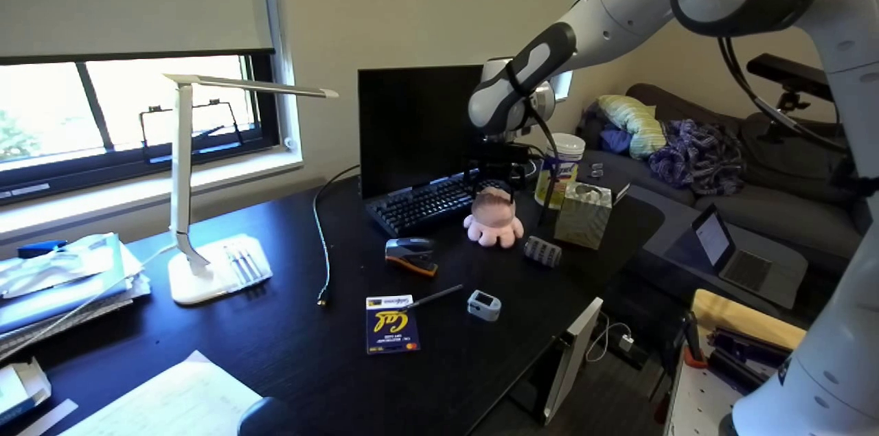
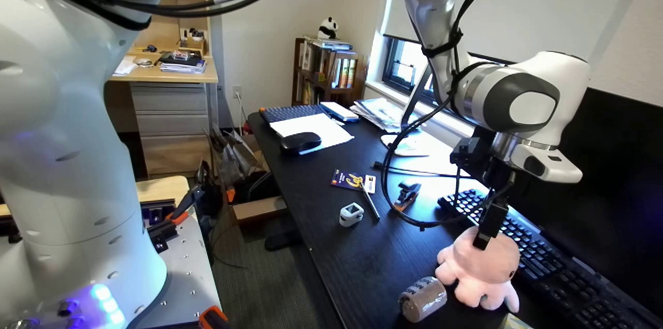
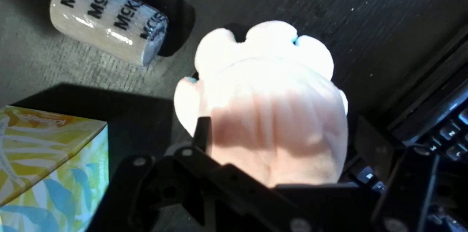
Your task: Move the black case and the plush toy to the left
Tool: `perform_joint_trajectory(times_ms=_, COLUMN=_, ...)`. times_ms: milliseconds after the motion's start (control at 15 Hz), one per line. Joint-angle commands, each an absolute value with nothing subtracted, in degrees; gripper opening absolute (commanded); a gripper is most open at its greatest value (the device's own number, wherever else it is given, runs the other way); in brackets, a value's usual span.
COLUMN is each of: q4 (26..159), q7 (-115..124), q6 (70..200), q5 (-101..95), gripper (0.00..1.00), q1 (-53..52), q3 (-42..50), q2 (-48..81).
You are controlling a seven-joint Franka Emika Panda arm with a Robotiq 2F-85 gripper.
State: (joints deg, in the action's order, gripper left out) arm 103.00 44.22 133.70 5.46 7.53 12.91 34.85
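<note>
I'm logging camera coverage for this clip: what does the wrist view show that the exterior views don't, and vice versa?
Wrist view only: clear blue leaf shapes on the tissue box.
Both exterior views only: desk lamp, stapler, Cal card, pen-like rod and small pale device.
Shared by all three: plush toy, lettered roll, gripper and the keyboard near the toy.

The window [image 1: 126, 103] glares white; wrist-view light partly bleaches the plush toy [image 3: 270, 107].
</note>
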Motion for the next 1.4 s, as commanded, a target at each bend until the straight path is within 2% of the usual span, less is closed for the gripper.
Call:
perform_joint_trajectory(times_ms=0, q4=100.4, q7=32.0, q6=133.8, q5=7.2, gripper=1.0, q1=10.6, q3=9.7, q2=37.2)
perform_joint_trajectory(times_ms=467, q4=98.2, q7=17.0, q6=132.3, q5=5.4, gripper=1.0, q1=11.1, q3=10.2, q2=39.4)
perform_joint_trajectory(times_ms=533, q4=98.1, q7=16.7, q6=132.3, q5=5.0, gripper=0.75, q1=10.9, q3=10.6, q2=39.6)
perform_joint_trajectory(times_ms=600, q4=98.1, q7=16.1, q6=132.7, q5=4.7, gripper=0.74, q1=10.8, q3=10.9, q2=39.7)
perform_joint_trajectory(times_ms=1000, q4=98.9, q7=15.5, q6=133.0, q5=5.2, gripper=0.32, q1=10.8, q3=11.0, q2=39.3)
perform_joint_trajectory(times_ms=1333, q4=100.6, q7=25.6, q6=129.9, q5=4.9, gripper=0.03, q1=7.1, q3=13.3, q2=36.6)
